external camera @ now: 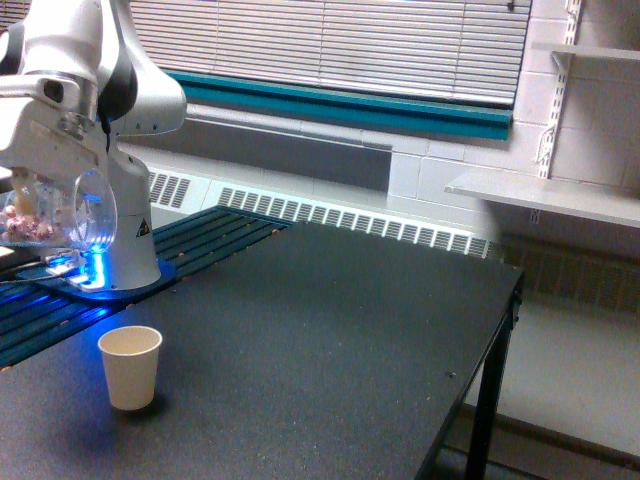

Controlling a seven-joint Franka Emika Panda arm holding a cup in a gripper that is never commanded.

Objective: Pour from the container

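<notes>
The container [55, 210], a clear plastic cup, hangs in the air at the far left of the exterior view, lying nearly on its side with its round open mouth turned toward the exterior view's right. Pinkish wrapped candies [22, 222] sit bunched at its closed end, near the picture's left edge, well back from the mouth. The hand [45, 165] of the white robot arm [90, 70] comes down on the container from above and grips it around the body; its fingers are closed on the clear wall, though their tips are hard to make out through the plastic.

Below and slightly to the right of the container, a small cream paper cup [130, 366] stands upright on the dark surface [320, 330], well apart from the container and not under its mouth. Whether anything lies inside the paper cup cannot be told from this angle.

Behind the container, the arm's base [120, 250] rests on a slatted platform [215, 235] lit by a blue glow. Window blinds [330, 40] with a teal sill, a long radiator grille [350, 222] and a wall shelf [545, 195] fill the background.
</notes>
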